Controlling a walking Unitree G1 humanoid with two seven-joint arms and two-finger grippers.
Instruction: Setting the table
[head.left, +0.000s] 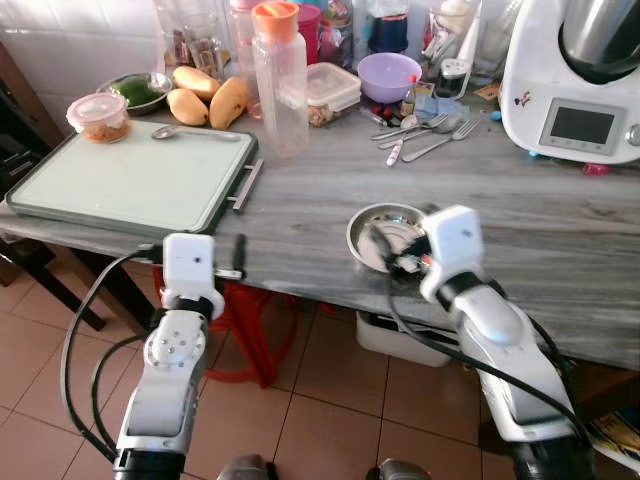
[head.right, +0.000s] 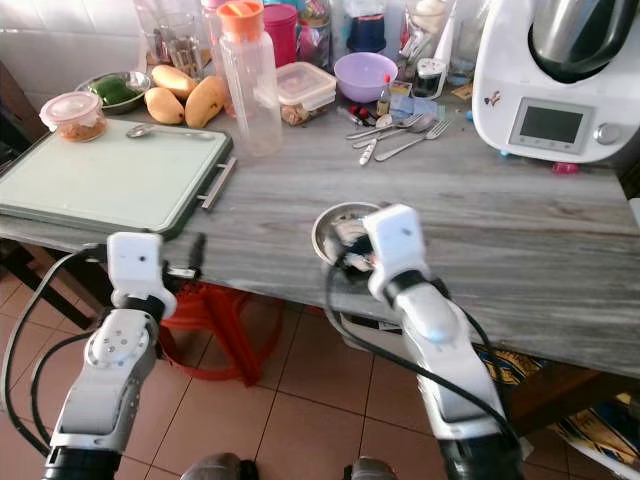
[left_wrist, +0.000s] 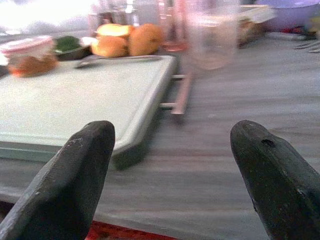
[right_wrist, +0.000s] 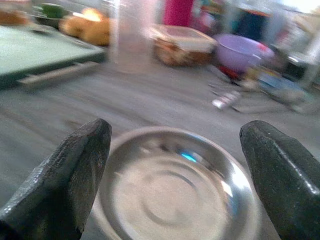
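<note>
While the right gripper (right_wrist: 175, 165) hangs over the steel dish (right_wrist: 172, 187) near the counter (head.left: 300, 200) front edge, fingers (right_wrist: 60, 180) spread either side of it, the left gripper (left_wrist: 172, 180), fingers also spread, hovers just before the tray (head.left: 130, 180).

On the counter (head.left: 300, 200) the tray (head.left: 130, 180) lies left, the plate (head.left: 375, 232) right near the front edge; behind stand a bottle (head.left: 280, 80), bowl (head.left: 388, 75) and, seemingly, loose cutlery (head.left: 420, 135)

steel plate (right_wrist: 175, 192): shiny metal | table (head.left: 520, 230): matt grey woodgrain | bottle (head.left: 280, 85): clear plastic
</note>
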